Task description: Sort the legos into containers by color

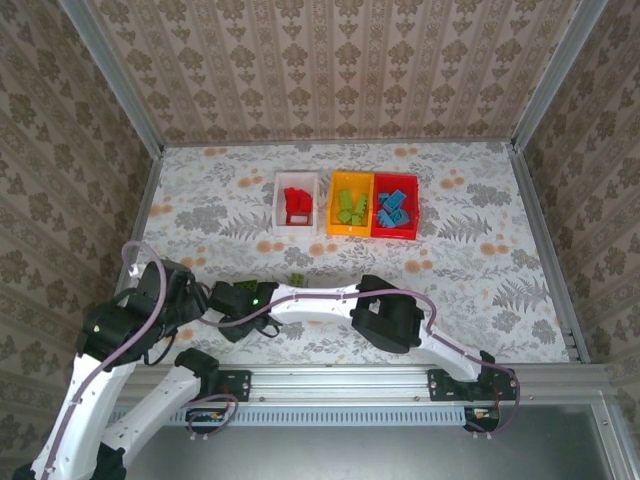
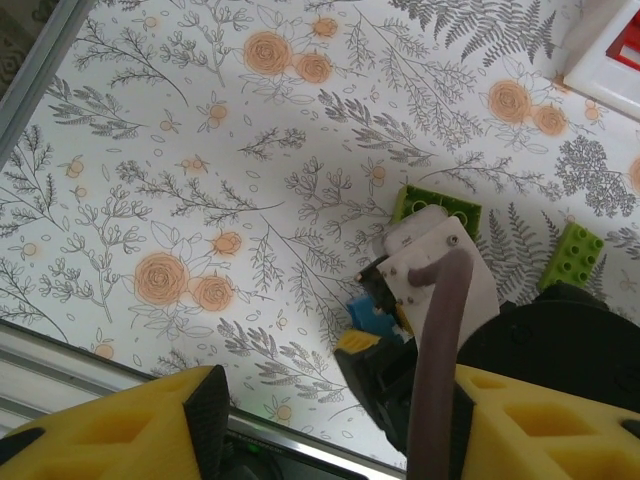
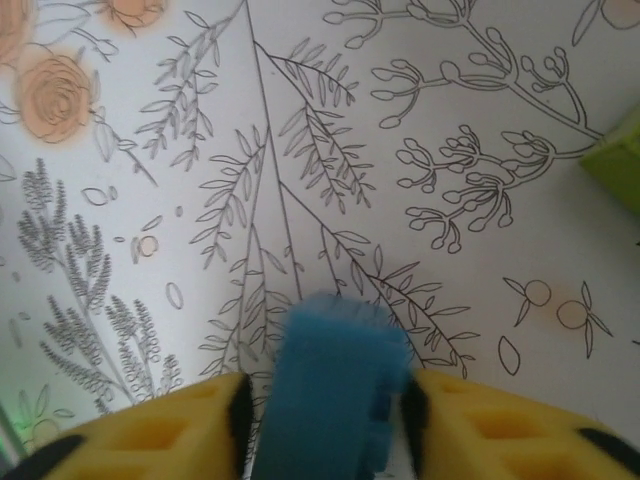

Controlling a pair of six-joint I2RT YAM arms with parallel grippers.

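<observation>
Pinched in the right jaws close to the flowered bench (image 3: 200,150), light blue studded plastic brick (image 3: 330,395), long axis pointing away from the wrist; by the left wrist, left jaws spread, empty, near lime green bricks (image 2: 440,200); from above, lift straight, squeeze firm, toward the red plastic bin (image 1: 395,236) holding blues.

Smooth plastic lego (image 3: 330,390) (matt finish)

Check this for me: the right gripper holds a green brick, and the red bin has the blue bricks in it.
One thing is wrong: the right gripper holds a blue brick, not a green one, as the right wrist view shows. The red bin does have the blue bricks in it.
</observation>
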